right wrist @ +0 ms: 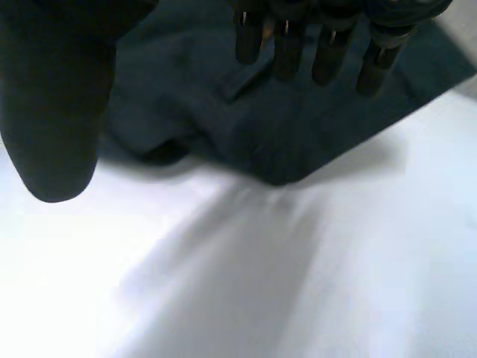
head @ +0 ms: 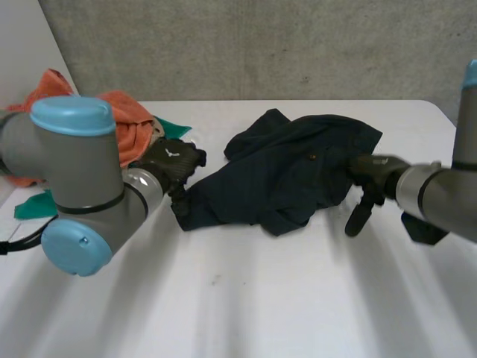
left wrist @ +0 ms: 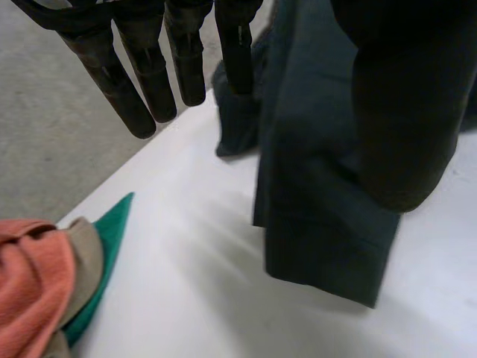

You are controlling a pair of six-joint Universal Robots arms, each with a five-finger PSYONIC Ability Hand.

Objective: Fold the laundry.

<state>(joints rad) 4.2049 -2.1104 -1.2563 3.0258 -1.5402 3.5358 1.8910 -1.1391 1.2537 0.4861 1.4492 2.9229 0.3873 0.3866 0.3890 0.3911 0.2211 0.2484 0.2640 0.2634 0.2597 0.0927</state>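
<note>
Garment (head: pixel 298 171) crumpled on table (head: pixel 261 298), left robot hand (head: pixel 173 162) and right robot hand (head: pixel 370 179) released at its ends.

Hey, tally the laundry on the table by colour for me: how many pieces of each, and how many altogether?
Dark blue garment: 1
Orange cloth: 1
Green cloth: 1, as far as the pile lets me tell
Tan cloth: 1
Total: 4
</note>
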